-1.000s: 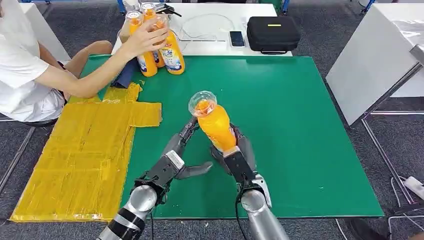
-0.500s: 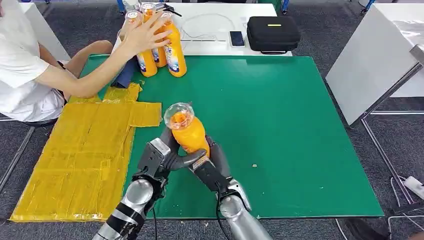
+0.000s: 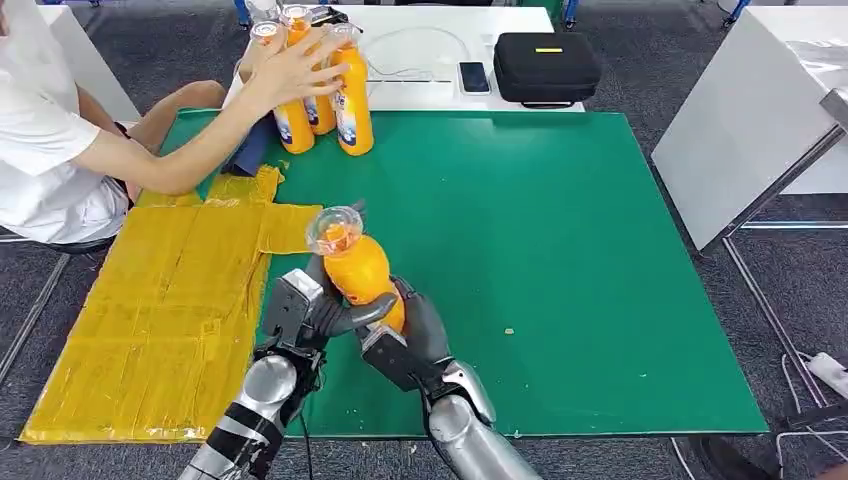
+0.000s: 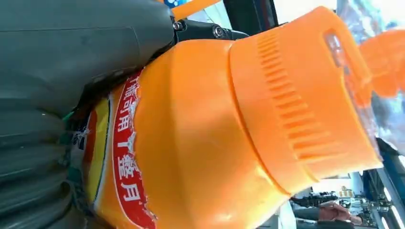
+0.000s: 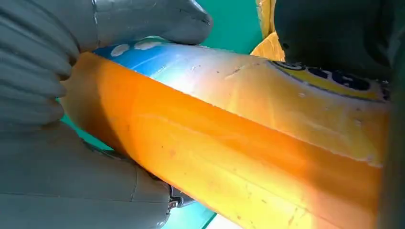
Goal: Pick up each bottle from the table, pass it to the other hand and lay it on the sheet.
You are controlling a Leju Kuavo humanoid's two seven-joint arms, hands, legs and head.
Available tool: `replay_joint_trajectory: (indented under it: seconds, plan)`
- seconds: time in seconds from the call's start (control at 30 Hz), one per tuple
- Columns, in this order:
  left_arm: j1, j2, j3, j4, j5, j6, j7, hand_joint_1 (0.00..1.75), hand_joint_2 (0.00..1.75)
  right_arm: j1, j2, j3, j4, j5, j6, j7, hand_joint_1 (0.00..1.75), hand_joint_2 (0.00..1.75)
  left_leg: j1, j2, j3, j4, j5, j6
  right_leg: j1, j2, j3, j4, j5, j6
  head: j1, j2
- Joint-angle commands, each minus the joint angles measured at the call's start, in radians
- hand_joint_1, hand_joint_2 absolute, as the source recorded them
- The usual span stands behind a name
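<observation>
An orange detergent bottle (image 3: 355, 265) with a clear cap cover stands tilted above the green mat, close to the yellow sheet (image 3: 170, 290). My left hand (image 3: 300, 310) wraps its upper body from the left, thumb across the front. My right hand (image 3: 405, 345) grips the base from below and the right. The left wrist view has the bottle's shoulder and label (image 4: 205, 138) against my left hand (image 4: 62, 71). In the right wrist view, the bottle (image 5: 229, 143) lies in my right hand (image 5: 47, 95).
Three more orange bottles (image 3: 345, 100) stand at the mat's far left corner, with a person's hand (image 3: 290, 70) on them. A black case (image 3: 545, 65) and a phone (image 3: 474, 76) lie on the white table behind. The green mat (image 3: 580, 260) stretches to the right.
Both hands and the bottle have moved left toward the yellow sheet. My left hand, open a second ago, has closed around the bottle while the right hand keeps holding it.
</observation>
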Motion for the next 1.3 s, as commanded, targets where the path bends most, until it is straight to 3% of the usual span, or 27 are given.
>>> replay_joint_trajectory:
  seconds: [0.03, 0.33, 0.63, 0.67, 0.7, 0.9, 0.97, 1.1, 1.2, 1.3]
  plan:
    - [-0.075, -0.013, 0.049, 0.110, 0.058, -0.002, -0.005, 1.75, 1.75, -0.034, 0.001, 0.091, 0.130, -0.007, -0.019, -0.012, 1.75, 1.75, 0.001, -0.002, 0.002, 0.000, -0.001, -0.002, 0.001, 0.000, 0.003, -0.001, -0.001, -0.001, 0.000, 0.000]
    - [-0.080, -0.015, 0.053, 0.120, 0.066, 0.002, -0.009, 1.75, 1.75, -0.038, -0.001, 0.080, 0.130, -0.032, -0.019, -0.023, 1.75, 1.75, 0.001, -0.002, 0.003, 0.000, -0.001, -0.002, 0.001, -0.001, 0.003, 0.000, -0.001, -0.001, 0.000, 0.000]
    - [-0.057, 0.013, 0.036, 0.075, -0.014, 0.047, -0.023, 1.75, 1.75, 0.001, -0.054, 0.022, -0.011, -0.068, -0.027, -0.029, 1.75, 1.75, 0.001, -0.003, 0.002, 0.000, -0.001, -0.002, 0.001, -0.001, 0.002, 0.000, -0.001, -0.001, 0.000, 0.000]
    - [-0.048, 0.021, 0.033, 0.060, -0.050, 0.063, -0.025, 1.75, 1.75, 0.022, -0.066, 0.000, -0.067, -0.073, -0.031, -0.030, 1.62, 1.75, 0.001, -0.004, 0.004, 0.001, -0.002, -0.003, 0.001, -0.001, 0.005, 0.000, -0.002, -0.002, 0.000, 0.000]
    - [-0.043, 0.027, 0.035, 0.050, -0.069, 0.077, -0.026, 1.75, 1.75, 0.033, -0.076, -0.013, -0.101, -0.075, -0.031, -0.030, 0.00, 1.75, 0.002, -0.004, 0.004, 0.000, -0.002, -0.003, 0.001, -0.002, 0.004, 0.000, -0.002, -0.001, 0.000, 0.000]
    - [-0.039, 0.121, 0.067, -0.027, -0.441, 0.337, 0.003, 1.75, 1.75, 0.173, -0.139, -0.075, -0.431, -0.081, -0.017, -0.030, 0.00, 1.75, 0.001, -0.003, 0.003, 0.000, -0.002, -0.003, 0.000, -0.001, 0.003, 0.000, -0.002, -0.001, 0.000, 0.000]
    - [-0.061, 0.160, 0.081, -0.006, -0.677, 0.463, 0.068, 1.75, 1.75, 0.206, -0.154, -0.084, -0.506, -0.081, -0.015, -0.040, 0.00, 1.75, 0.001, -0.004, 0.003, 0.001, -0.002, -0.003, 0.001, -0.001, 0.004, 0.000, -0.002, -0.002, 0.000, 0.000]
    - [-0.106, 0.178, 0.101, 0.064, -0.792, 0.505, 0.104, 1.75, 1.75, 0.230, -0.167, -0.082, -0.567, -0.081, -0.008, -0.045, 0.00, 1.75, 0.001, -0.004, 0.002, 0.001, -0.001, -0.003, 0.001, -0.001, 0.003, 0.000, -0.002, -0.002, 0.000, 0.000]
    - [-0.144, 0.188, 0.103, 0.152, -0.989, 0.587, 0.183, 1.75, 1.75, 0.231, -0.174, -0.075, -0.581, -0.079, -0.011, -0.057, 0.00, 1.75, 0.002, -0.003, 0.004, 0.000, -0.002, -0.003, 0.001, -0.001, 0.003, 0.000, -0.002, -0.002, 0.000, 0.000]
    - [-0.202, 0.223, 0.105, 0.262, -1.377, 0.628, 0.376, 1.75, 1.75, 0.229, -0.185, -0.074, -0.602, -0.098, -0.015, -0.075, 0.00, 1.75, 0.001, -0.003, 0.004, 0.000, -0.002, -0.003, 0.001, -0.001, 0.004, 0.000, -0.002, -0.003, 0.000, 0.000]
